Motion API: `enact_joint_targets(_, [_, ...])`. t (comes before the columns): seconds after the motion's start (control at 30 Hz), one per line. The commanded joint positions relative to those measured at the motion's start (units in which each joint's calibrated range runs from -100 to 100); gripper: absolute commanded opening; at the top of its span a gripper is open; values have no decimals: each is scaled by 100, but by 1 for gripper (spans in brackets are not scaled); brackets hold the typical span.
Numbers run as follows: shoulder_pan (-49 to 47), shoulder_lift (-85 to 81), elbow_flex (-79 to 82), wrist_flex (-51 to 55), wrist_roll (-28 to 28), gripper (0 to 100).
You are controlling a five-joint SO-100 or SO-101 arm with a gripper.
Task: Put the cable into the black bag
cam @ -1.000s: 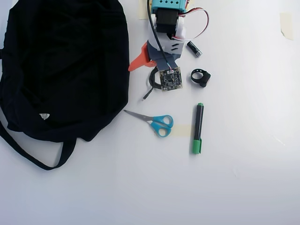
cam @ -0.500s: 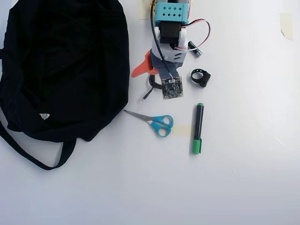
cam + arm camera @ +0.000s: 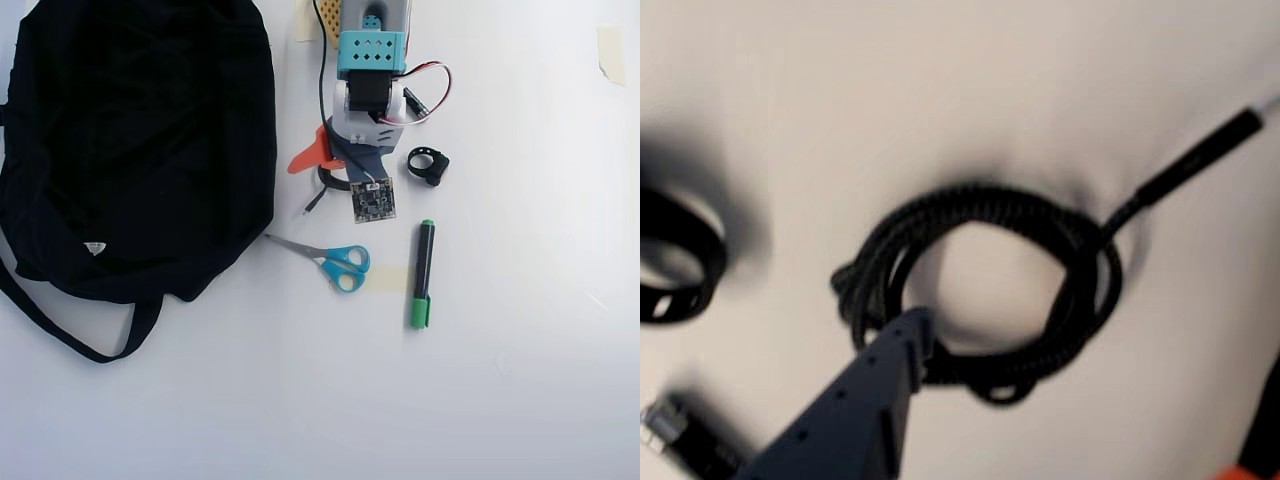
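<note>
The black cable (image 3: 1080, 250) lies coiled in a loop on the white table, with its straight plug end running to the upper right. In the wrist view my gripper (image 3: 1080, 400) is open. Its blue-grey fixed finger (image 3: 902, 345) rests over the coil's lower left edge. The orange moving finger (image 3: 1240, 470) stands far off at the bottom right, so the coil's lower right part lies between the jaws. In the overhead view the gripper (image 3: 330, 172) sits under the arm, and only the cable's end (image 3: 313, 203) pokes out. The black bag (image 3: 140, 140) lies flat at the left.
Blue-handled scissors (image 3: 340, 262) lie just below the arm, near the bag's edge. A green marker (image 3: 422, 272) is to their right. A black ring (image 3: 428, 165) lies right of the gripper and also shows in the wrist view (image 3: 675, 255). A small black-and-metal item (image 3: 670, 430) lies near it.
</note>
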Motion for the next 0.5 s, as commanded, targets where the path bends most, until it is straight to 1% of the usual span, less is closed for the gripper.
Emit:
enact_joint_targets(0.0, [-29,-29,232,-534,0,47])
enact_joint_targets(0.1, [-37,-29,430,-775,0,47])
enact_joint_targets(0.47, [-44,-29,825,-792,32,47])
